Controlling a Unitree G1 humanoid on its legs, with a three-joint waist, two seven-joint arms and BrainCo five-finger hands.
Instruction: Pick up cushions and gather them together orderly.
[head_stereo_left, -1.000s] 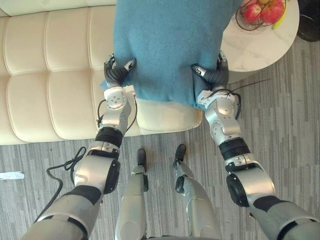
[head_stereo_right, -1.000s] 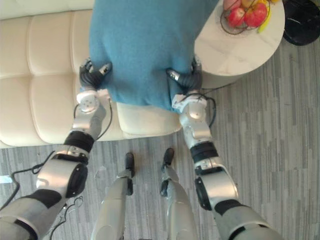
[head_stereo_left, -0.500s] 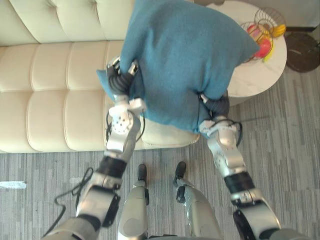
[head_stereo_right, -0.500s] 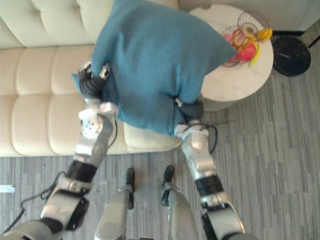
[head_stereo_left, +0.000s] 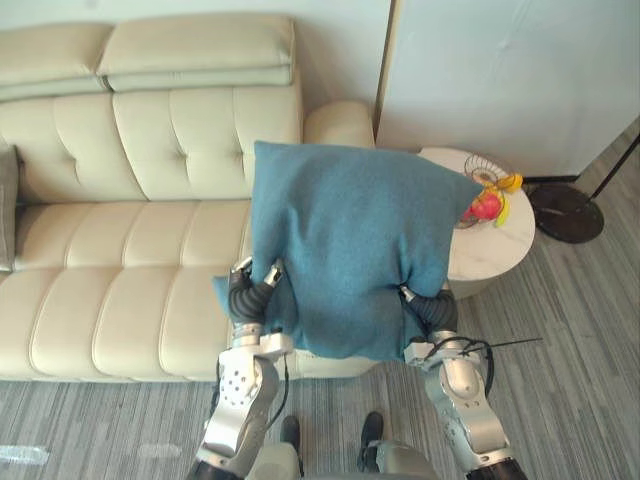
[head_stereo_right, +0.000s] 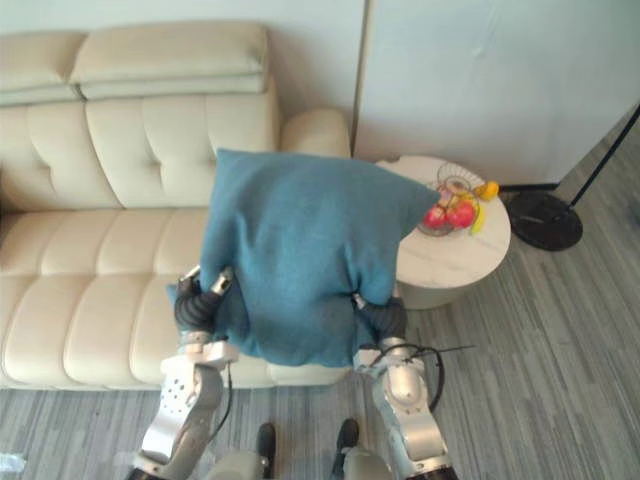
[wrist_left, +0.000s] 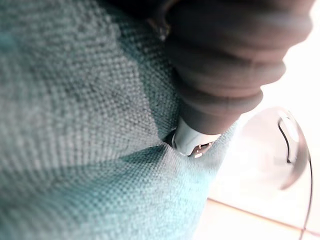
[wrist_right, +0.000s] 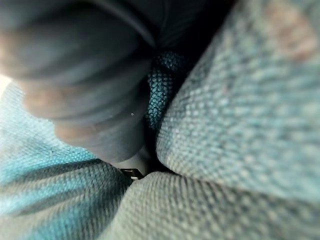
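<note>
Fingers (wrist_left: 192, 140) of the left hand (head_stereo_left: 248, 295) curl into the lower left corner of the teal cushion (head_stereo_left: 350, 250) and pinch a fold of its fabric. The right hand (head_stereo_left: 432, 312) grips the lower right corner: one silver tip presses on the near face, the other fingers are hidden behind the fabric, and the cloth folds closely round the dark cover in the right wrist view. The teal cushion is held upright in the air between the two hands, clear of the seat. Its lower edge bunches at both grips, its upper corners spread wide, and its broad face is turned to the camera.

Behind it stands the sofa (head_stereo_left: 120, 250), cream and tufted; the teal cushion hangs before the sofa's right end and hides part of the armrest. A grey cushion (head_stereo_left: 6, 205) leans at the sofa's far left, well apart from the teal one. To the right, just beside the armrest, is a round white table (head_stereo_left: 490, 255) bearing a wire basket (head_stereo_left: 487, 172) with red and yellow fruit (head_stereo_left: 484, 207). Farther right, a black disc (head_stereo_left: 565, 212) lies on the grey floor (head_stereo_left: 580, 350).
</note>
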